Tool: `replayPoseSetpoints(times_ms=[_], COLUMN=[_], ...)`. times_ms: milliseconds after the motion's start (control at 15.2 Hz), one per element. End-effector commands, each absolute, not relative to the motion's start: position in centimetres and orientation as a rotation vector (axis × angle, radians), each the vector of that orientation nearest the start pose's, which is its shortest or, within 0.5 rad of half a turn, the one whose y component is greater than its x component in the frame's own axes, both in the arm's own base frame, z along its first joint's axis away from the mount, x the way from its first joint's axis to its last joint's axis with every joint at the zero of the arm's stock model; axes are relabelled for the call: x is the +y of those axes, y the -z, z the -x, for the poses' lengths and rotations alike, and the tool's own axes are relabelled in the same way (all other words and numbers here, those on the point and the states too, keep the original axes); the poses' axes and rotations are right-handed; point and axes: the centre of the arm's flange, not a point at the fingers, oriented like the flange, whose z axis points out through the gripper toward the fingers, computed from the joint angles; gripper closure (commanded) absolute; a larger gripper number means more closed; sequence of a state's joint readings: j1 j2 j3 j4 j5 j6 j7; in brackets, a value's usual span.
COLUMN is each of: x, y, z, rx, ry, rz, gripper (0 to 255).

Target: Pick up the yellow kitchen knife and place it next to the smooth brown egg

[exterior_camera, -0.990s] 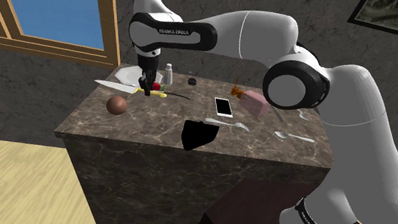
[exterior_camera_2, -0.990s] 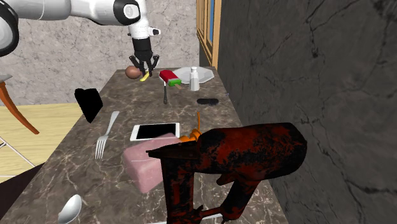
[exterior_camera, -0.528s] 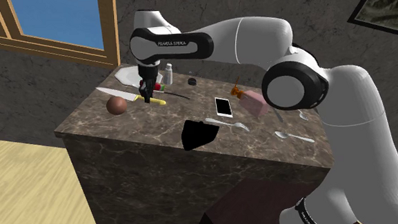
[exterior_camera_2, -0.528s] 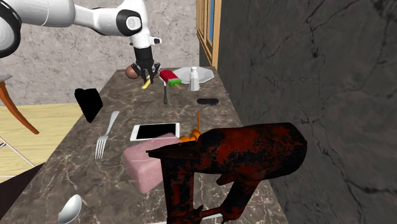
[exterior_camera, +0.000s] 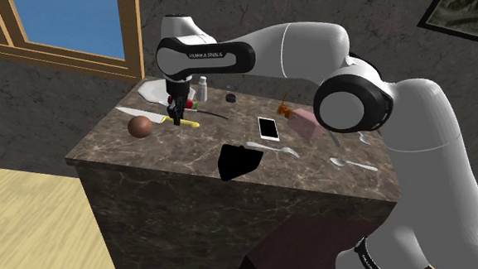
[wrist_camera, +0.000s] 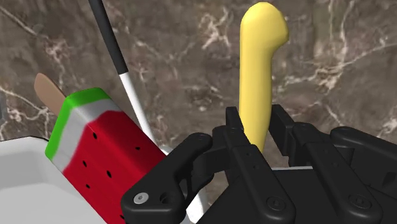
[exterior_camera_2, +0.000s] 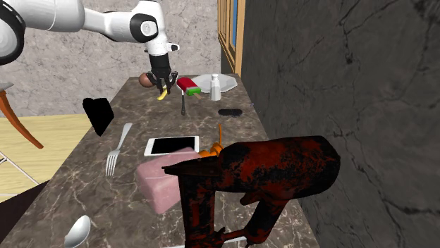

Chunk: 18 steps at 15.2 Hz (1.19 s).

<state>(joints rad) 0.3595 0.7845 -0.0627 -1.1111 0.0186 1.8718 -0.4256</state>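
The knife has a yellow handle (wrist_camera: 257,70) and a pale blade (exterior_camera: 135,112). My gripper (exterior_camera: 177,117) is shut on the handle, one black finger (wrist_camera: 233,122) on each side. It holds the knife low over the dark marble counter (exterior_camera: 188,152). The blade reaches toward the shoulder view's left, just behind the brown egg (exterior_camera: 140,125). In the second exterior view the gripper (exterior_camera_2: 163,86) hangs at the counter's far end with the yellow handle (exterior_camera_2: 161,94) under it. The egg (exterior_camera_2: 146,79) sits right beside it.
A watermelon ice lolly (wrist_camera: 102,153), a white plate (exterior_camera: 155,90) and a black-and-white utensil (wrist_camera: 121,70) lie close to the gripper. A small bottle (exterior_camera: 202,85), phone (exterior_camera: 268,128), black lump (exterior_camera: 238,160), pink block (exterior_camera: 305,122), fork (exterior_camera_2: 116,151) and spoons lie further along.
The gripper has carried the knife down and toward the egg since a second ago. In the last half second it has barely shifted.
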Motion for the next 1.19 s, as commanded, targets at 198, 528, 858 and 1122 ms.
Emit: replayPoseSetpoints(times_ms=[198, 528, 858, 1122], x=[23.7, 23.8, 23.8, 23.8], y=[-34.6, -38.5, -39.6, -39.6], z=[-71.9, -72.0, -72.0, -72.0], rx=[-1.137, -1.137, -1.137, -1.137], ry=[-0.038, -0.038, -0.038, -0.038], rz=[2.956, 2.956, 2.956, 2.956], gripper=[0, 0, 0, 0])
